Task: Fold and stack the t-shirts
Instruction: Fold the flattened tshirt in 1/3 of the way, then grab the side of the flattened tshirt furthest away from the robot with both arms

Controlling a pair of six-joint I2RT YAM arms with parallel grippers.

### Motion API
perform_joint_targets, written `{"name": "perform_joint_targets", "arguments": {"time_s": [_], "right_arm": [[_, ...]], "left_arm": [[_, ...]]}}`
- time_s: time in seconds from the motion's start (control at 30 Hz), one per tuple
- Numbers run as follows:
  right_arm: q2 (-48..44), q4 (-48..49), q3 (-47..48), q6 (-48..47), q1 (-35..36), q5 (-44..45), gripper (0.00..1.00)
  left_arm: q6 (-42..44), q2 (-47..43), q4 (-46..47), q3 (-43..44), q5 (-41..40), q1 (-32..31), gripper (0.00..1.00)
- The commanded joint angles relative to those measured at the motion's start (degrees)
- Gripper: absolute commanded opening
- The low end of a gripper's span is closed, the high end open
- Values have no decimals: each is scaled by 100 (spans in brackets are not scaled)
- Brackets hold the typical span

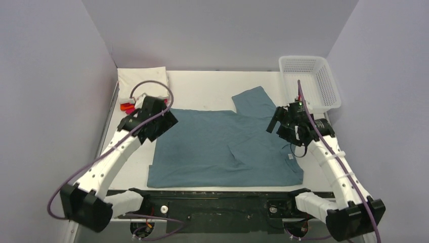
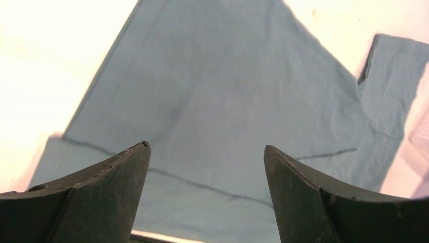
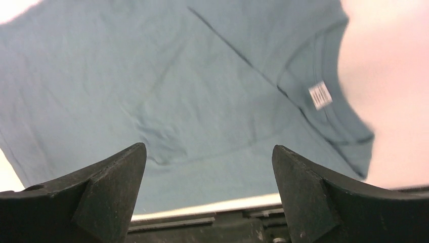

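Observation:
A dusty teal-blue t-shirt (image 1: 217,147) lies spread flat on the white table, collar to the right, the near side folded inward and one sleeve (image 1: 253,101) sticking out toward the back. My left gripper (image 1: 167,120) hovers open and empty above the shirt's far left corner; the left wrist view shows its jaws (image 2: 207,152) wide apart over the cloth (image 2: 222,86). My right gripper (image 1: 277,124) hovers open and empty above the shirt's right side; its wrist view (image 3: 209,152) shows the cloth (image 3: 152,76) and the collar label (image 3: 319,94).
A cream-white folded shirt (image 1: 143,81) lies at the back left, with orange and pink edges (image 1: 126,106) beside the left arm. A white mesh basket (image 1: 308,81) stands at the back right. Grey walls close in on three sides.

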Motion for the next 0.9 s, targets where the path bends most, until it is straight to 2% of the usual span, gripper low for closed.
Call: {"name": "perform_joint_targets", "arguments": {"time_s": [0.0, 0.1, 0.27, 0.33, 0.4, 0.6, 0.73, 0.87], "right_arm": [[1137, 722, 956, -348, -144, 247, 90], [1892, 1111, 1883, -474, -170, 202, 90], [3517, 1307, 3343, -631, -244, 338, 89], [4132, 1355, 3963, -639, -278, 310, 89], [4735, 1476, 4583, -640, -283, 254, 88], [6346, 1906, 6194, -530, -325, 211, 86], [7037, 2513, 6628, -457, -362, 310, 85], [7730, 2716, 7220, -302, -434, 523, 85]], "left_arm": [[1283, 1673, 619, 1930, -448, 183, 93], [1614, 2997, 579, 2818, -514, 463, 93], [2177, 4356, 710, 3963, -116, 848, 93], [2313, 4858, 607, 4374, -77, 918, 91], [2407, 5461, 442, 4792, -123, 928, 84], [2279, 6386, -194, 5706, -512, 968, 73], [2038, 6774, -345, 6029, -635, 1011, 70], [1824, 7069, -606, 6265, -769, 1001, 66]]}}
